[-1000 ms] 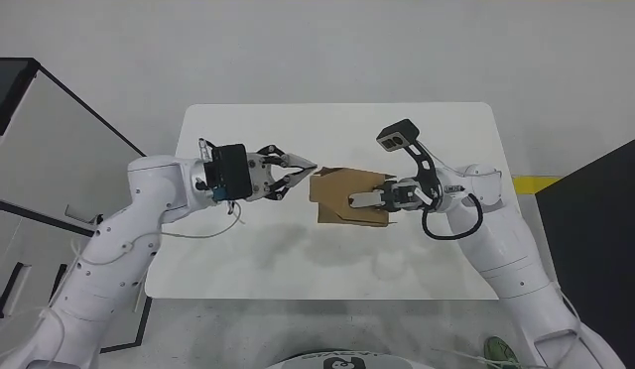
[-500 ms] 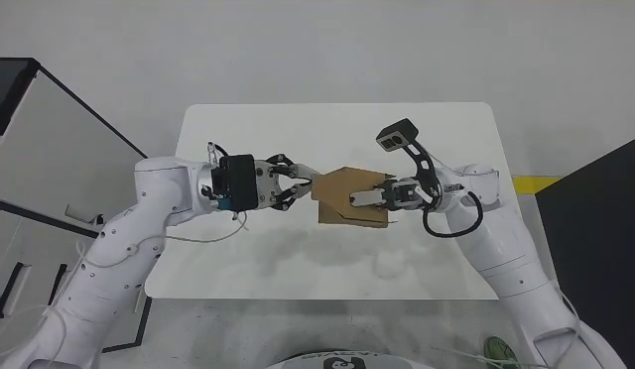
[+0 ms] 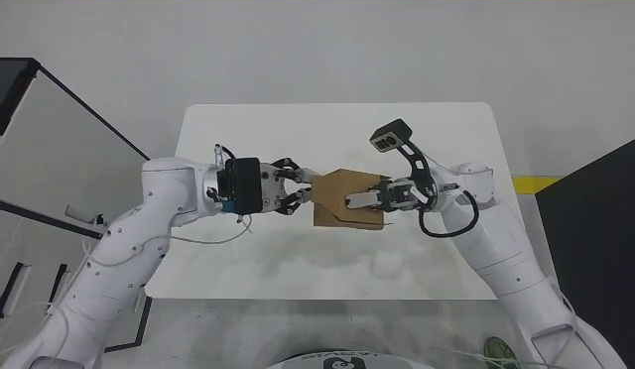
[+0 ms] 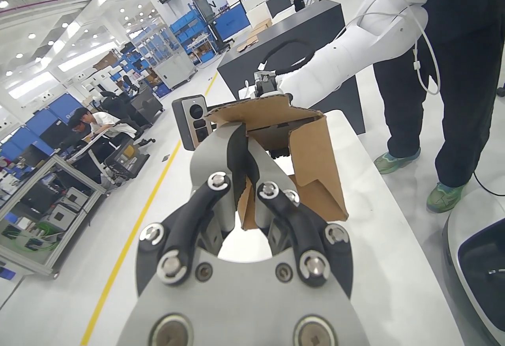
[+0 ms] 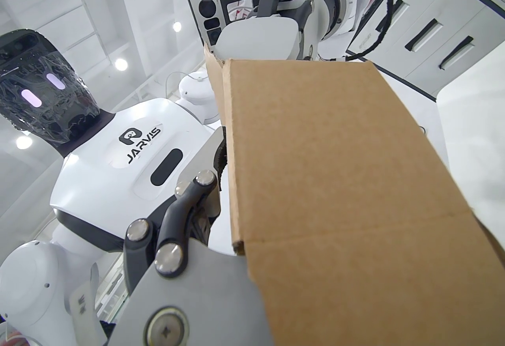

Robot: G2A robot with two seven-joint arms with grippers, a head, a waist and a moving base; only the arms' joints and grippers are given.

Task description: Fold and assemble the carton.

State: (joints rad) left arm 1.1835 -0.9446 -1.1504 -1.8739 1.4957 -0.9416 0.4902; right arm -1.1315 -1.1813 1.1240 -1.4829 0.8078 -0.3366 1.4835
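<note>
**Carton pinched at both ends, with thin flaps taking the strain**

On the left, the left claw (image 3: 312, 184) is closed almost fully, nipping a thin flap at the near end of the carton (image 3: 337, 183). The carton sits over the middle of the white worktop (image 3: 437, 131), and the shadow under it suggests it is held slightly raised. On the right, the right claw (image 3: 355, 201) grips the opposite wall: one finger lies against the panel and the other is hidden behind it, so I judge it clamped.

The main risk starts at the left. The hold there is narrow and close to a cut edge, so a sideways pull or twist could tear the flap or bend it off its crease. If the two arms draw apart or push together unevenly, the half-opened box could fold flat again or skew. A loose grip on the right would let the box swing and drop onto the worktop.

The carton is plain brown corrugated board with a matte, slightly fibrous face. It has straight scored creases and a wavy core showing along the cut edges. The flaps are angular with notched corners, stiff across the panels but weak at the folds. The claw fingers are smooth grey metal with dark pads, which look grippy on the board
</note>
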